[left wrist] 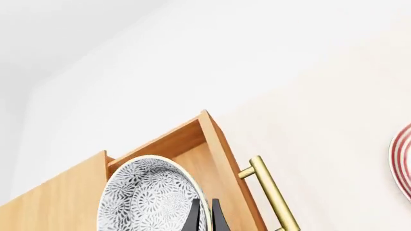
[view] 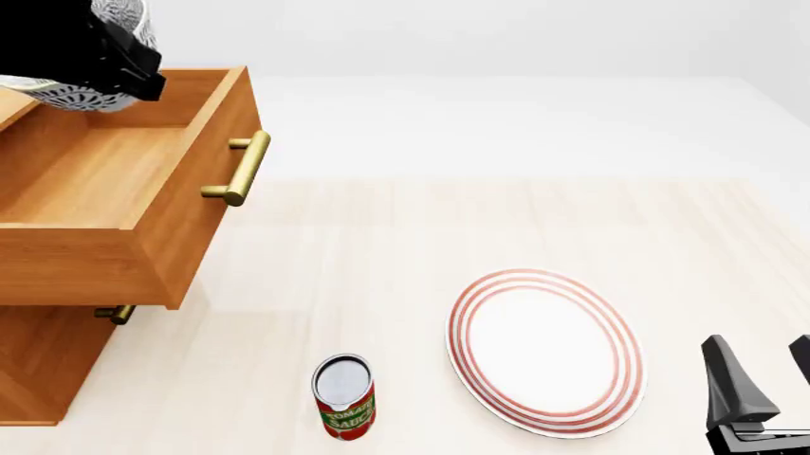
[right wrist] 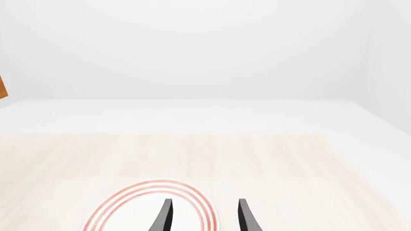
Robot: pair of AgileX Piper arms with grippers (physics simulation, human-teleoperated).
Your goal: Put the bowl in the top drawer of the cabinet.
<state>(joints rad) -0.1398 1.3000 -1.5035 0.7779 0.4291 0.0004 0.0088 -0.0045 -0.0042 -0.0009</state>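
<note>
The white speckled bowl (left wrist: 151,197) hangs tilted over the open top drawer (view: 89,180) of the wooden cabinet (view: 38,355), with my left gripper (left wrist: 205,216) shut on its rim. In the front view the bowl (view: 95,95) sits at the top left corner, above the drawer's back part, mostly hidden by the dark left arm. The drawer is pulled far out, and its brass bar handle (view: 241,169) faces right. My right gripper (view: 765,374) stands open near the table's front right, holding nothing.
A large white plate with red rings (view: 544,351) lies just left of the right gripper. A red tomato sauce can (view: 344,395) stands upright near the front edge. The lower drawer's small brass handle (view: 117,313) shows under the open drawer.
</note>
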